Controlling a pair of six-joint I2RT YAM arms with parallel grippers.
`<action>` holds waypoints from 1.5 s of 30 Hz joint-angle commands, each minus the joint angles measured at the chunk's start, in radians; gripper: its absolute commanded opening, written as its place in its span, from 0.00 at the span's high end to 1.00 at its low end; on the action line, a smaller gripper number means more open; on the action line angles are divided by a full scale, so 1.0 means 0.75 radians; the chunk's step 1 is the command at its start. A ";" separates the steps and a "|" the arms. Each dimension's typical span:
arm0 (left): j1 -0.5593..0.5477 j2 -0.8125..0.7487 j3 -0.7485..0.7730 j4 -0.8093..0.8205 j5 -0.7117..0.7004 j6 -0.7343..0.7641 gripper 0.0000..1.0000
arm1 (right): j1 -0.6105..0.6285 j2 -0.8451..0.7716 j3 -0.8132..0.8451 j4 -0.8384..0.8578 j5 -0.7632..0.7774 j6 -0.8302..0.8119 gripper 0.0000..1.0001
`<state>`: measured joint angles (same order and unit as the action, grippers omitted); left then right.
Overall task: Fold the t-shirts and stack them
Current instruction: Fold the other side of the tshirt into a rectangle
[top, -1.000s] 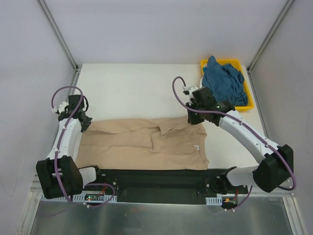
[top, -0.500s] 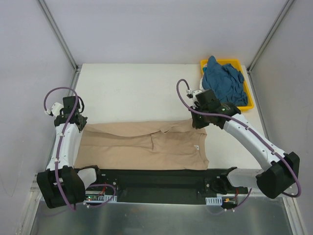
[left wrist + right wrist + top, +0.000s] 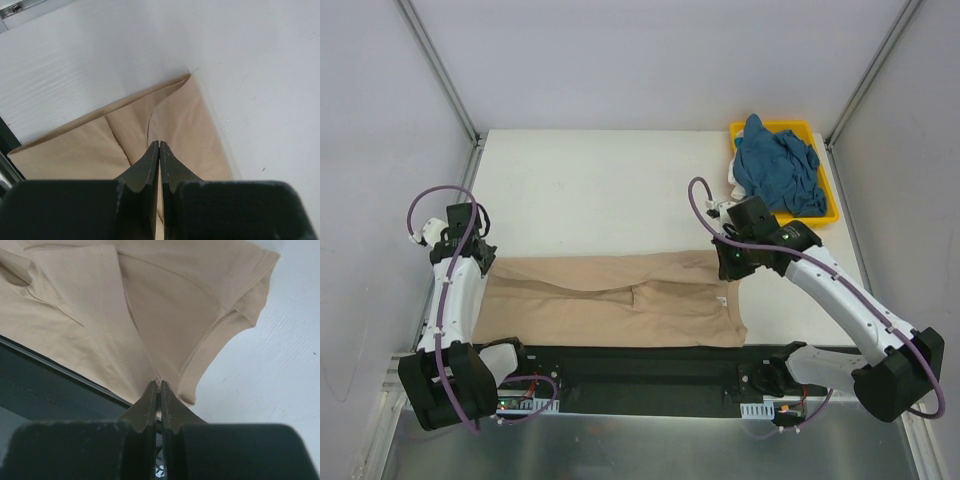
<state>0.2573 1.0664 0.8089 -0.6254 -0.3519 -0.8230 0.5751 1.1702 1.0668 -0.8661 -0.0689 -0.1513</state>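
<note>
The tan-beige t-shirt [image 3: 620,300] lay stretched sideways along the near edge of the counter [image 3: 600,190], between the two arms, its near hem against the black mounting rail [image 3: 640,365]. At its left end the left tool [image 3: 483,263] was closed, and the wrist view showed its tips [image 3: 159,145] meeting on a raised ridge of the cloth, so it appeared to pinch the far left corner. This hold probably served to anchor that end and keep the long edge taut. Across the middle, the fabric lay doubled, with a sleeve flap turned inward, which suggested a lengthwise fold in hand rather than finished. Towards the right, the white neck label [image 3: 722,299] showed near the collar end. There the right tool [image 3: 732,268] was also clamped shut on the shirt; creases ran into its tips [image 3: 160,384] beside the sleeve hem. Gripping both ends at once likely let the arms carry the far edge evenly. At the far right corner the teal-blue t-shirt [image 3: 775,170] sat crumpled in the yellow tray [image 3: 822,216], well apart, seemingly waiting its turn.
</note>
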 commanded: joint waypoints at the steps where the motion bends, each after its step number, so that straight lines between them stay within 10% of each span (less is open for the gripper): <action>1: 0.007 0.022 -0.035 -0.017 -0.038 -0.015 1.00 | 0.008 -0.051 -0.060 -0.070 -0.043 -0.011 0.99; 32: 0.060 0.106 -0.060 -0.017 -0.069 -0.066 0.98 | 0.092 0.068 -0.072 -0.211 -0.117 -0.007 0.94; 40: 0.066 0.128 -0.113 -0.033 -0.122 -0.120 0.71 | 0.152 0.198 -0.111 -0.219 -0.205 0.085 0.88; 45: 0.068 0.067 -0.046 -0.052 -0.053 -0.093 0.01 | 0.166 0.223 -0.120 -0.289 -0.199 0.091 0.42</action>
<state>0.2966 1.1629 0.7216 -0.6388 -0.4026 -0.8921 0.6899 1.3365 0.9791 -1.0008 -0.2012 -0.0952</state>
